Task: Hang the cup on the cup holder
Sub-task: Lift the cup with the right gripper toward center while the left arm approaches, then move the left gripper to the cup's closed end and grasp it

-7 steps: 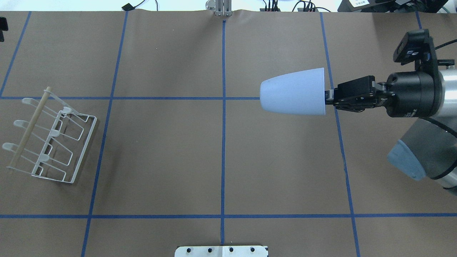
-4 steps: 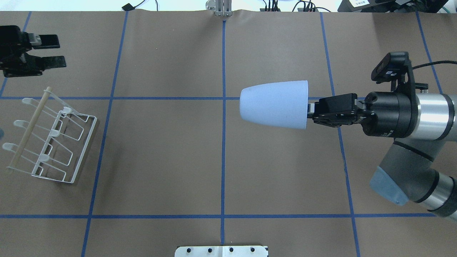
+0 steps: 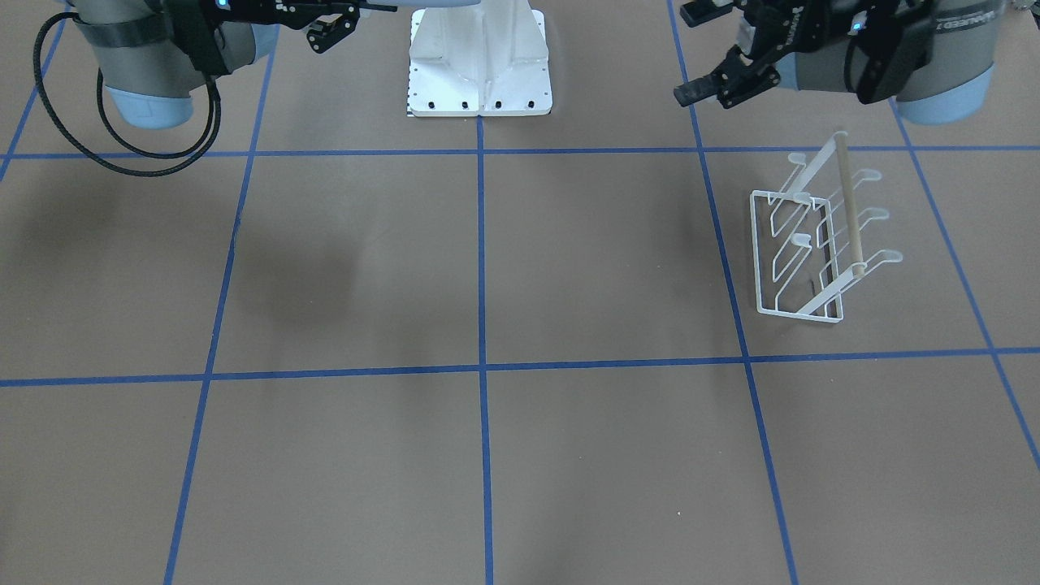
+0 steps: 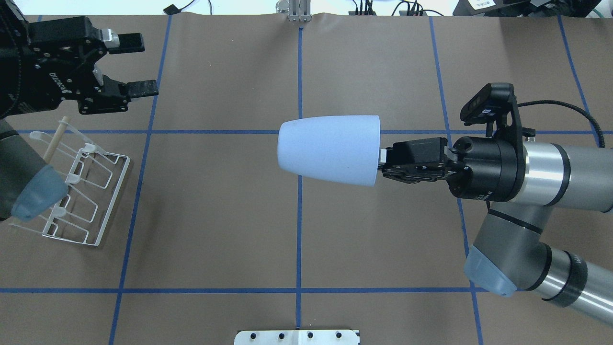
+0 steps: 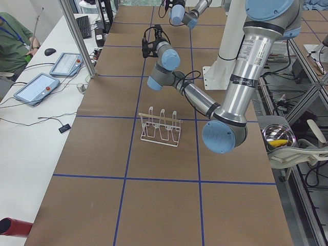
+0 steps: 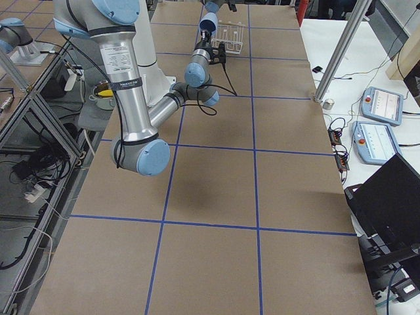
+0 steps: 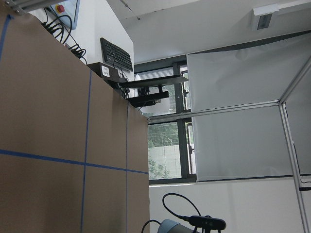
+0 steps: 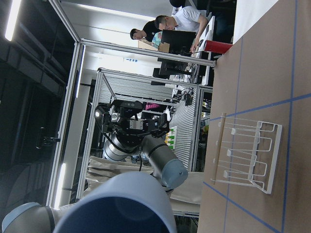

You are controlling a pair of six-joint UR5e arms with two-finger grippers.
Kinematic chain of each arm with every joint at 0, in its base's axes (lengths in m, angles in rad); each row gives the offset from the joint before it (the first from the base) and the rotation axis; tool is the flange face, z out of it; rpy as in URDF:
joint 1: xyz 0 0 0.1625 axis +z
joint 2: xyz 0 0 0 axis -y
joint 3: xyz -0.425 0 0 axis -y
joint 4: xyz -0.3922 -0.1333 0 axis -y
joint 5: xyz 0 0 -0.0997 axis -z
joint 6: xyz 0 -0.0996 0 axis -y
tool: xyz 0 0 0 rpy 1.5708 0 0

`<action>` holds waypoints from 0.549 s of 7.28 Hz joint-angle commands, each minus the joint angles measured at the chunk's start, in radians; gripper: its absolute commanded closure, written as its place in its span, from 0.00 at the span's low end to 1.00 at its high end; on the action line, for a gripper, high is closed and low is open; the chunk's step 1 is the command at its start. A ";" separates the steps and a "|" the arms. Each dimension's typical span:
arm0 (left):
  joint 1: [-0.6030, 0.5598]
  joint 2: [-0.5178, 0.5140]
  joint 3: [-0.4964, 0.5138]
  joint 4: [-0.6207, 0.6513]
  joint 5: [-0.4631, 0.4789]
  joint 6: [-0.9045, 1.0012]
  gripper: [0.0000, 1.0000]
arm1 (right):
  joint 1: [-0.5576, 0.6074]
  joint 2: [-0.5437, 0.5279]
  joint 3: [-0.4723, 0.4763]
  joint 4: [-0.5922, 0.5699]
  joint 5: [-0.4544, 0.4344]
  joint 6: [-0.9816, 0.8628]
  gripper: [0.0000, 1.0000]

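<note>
The pale blue cup (image 4: 329, 149) lies on its side in the air over the table's middle, base pointing left. My right gripper (image 4: 383, 162) is shut on its rim. In the right wrist view the cup (image 8: 121, 206) fills the bottom edge, with the cup holder (image 8: 248, 155) beyond it. The white wire cup holder (image 4: 81, 191) with its wooden rod stands at the table's left, and my left arm's elbow hides part of it. My left gripper (image 4: 142, 65) is open and empty, above and behind the holder. The front view shows it (image 3: 695, 53) beside the holder (image 3: 804, 252).
The white robot base plate (image 4: 297, 337) sits at the near edge. Blue tape lines divide the brown table cover. My left arm's blue-capped elbow (image 4: 36, 194) hangs over the holder's left side. Operators, tablets and cables are beyond the table's far edge.
My right arm has carried the cup leftward, from the right half to the centre line. My left gripper has come in from the far left, open, and its elbow now covers part of the holder.
</note>
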 commanded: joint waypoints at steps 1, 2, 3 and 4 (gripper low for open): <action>0.078 -0.046 -0.007 -0.002 0.100 -0.083 0.02 | -0.021 0.028 -0.003 0.004 -0.011 -0.002 1.00; 0.104 -0.059 -0.013 0.000 0.110 -0.085 0.02 | -0.021 0.030 -0.003 0.006 -0.018 -0.003 1.00; 0.121 -0.074 -0.015 0.000 0.110 -0.085 0.02 | -0.022 0.030 -0.003 0.006 -0.034 -0.005 1.00; 0.144 -0.079 -0.015 0.000 0.117 -0.084 0.02 | -0.022 0.032 -0.006 0.006 -0.046 -0.006 1.00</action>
